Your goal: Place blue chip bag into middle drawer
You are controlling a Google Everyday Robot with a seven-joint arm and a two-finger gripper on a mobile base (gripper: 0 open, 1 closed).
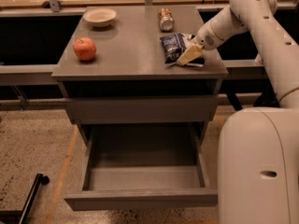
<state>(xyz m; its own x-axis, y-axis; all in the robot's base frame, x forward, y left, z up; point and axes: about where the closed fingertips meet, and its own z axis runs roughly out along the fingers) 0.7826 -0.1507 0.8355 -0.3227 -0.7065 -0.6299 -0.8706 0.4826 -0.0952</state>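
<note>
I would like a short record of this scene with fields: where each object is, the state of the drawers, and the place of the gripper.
blue chip bag: lying on the cabinet top, right side
gripper: low over the bag's middle
middle drawer: pulled open, bag not in it
upper drawer front: closed
can: behind the bag, apart from it
apple: left side of the top
bowl: back left, behind the apple
</note>
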